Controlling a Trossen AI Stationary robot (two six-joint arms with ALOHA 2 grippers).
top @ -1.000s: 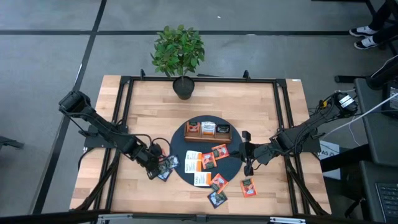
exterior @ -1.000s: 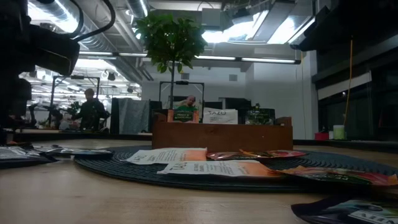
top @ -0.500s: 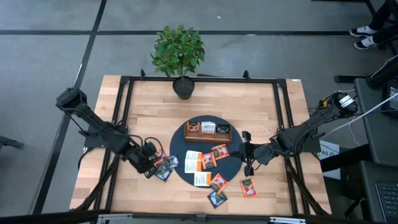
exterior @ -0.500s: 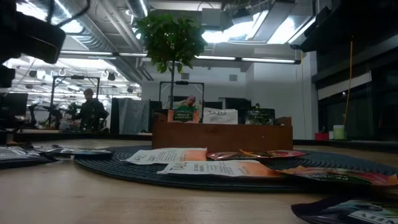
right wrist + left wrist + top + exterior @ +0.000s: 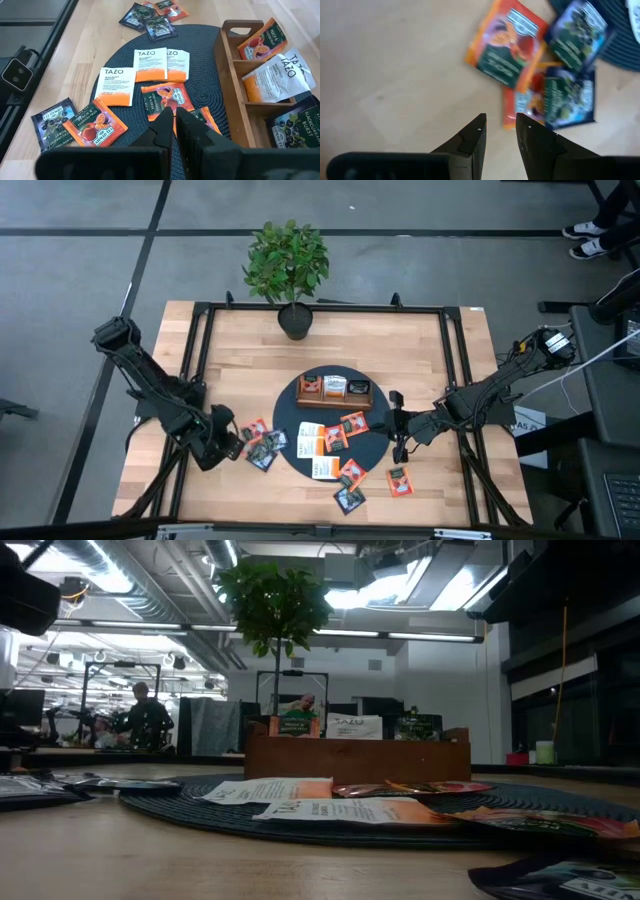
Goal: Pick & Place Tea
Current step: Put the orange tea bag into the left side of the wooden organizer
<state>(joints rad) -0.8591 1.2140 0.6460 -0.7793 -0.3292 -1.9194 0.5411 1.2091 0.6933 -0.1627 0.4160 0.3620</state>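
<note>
Tea sachets (image 5: 146,67) litter the mat (image 5: 210,95) beside the tray (image 5: 235,85).

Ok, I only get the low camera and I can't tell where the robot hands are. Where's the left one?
Observer: The left gripper is over bare wood, just short of a little cluster of sachets left of the round mat.
Operator: Is it holding one?
Observer: No, its fingers stand apart with nothing between them.
Operator: And the right one?
Observer: The right gripper is shut and empty, above the mat's right edge.
</note>
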